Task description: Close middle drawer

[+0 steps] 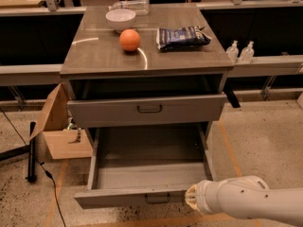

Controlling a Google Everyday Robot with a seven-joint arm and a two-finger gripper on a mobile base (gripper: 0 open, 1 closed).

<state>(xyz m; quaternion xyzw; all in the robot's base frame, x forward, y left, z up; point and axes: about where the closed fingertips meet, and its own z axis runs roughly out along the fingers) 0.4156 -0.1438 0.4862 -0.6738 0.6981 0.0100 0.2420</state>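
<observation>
The middle drawer [118, 198] is a grey metal tray pulled far out of the cabinet, its inside bare. Its flat front faces me, with a small dark loop handle [157, 198] at the centre. My gripper [190, 201] is at the tip of the white arm that comes in from the lower right. It sits at the right end of the drawer front, just right of the handle. The lowest drawer is the open one.
The taller drawer [147, 110] above stands slightly out. On the cabinet top are an orange [129, 39], a white bowl [120, 19] and a dark snack bag [182, 37]. An open cardboard box [59, 126] and a black pole [31, 150] are on the floor to the left.
</observation>
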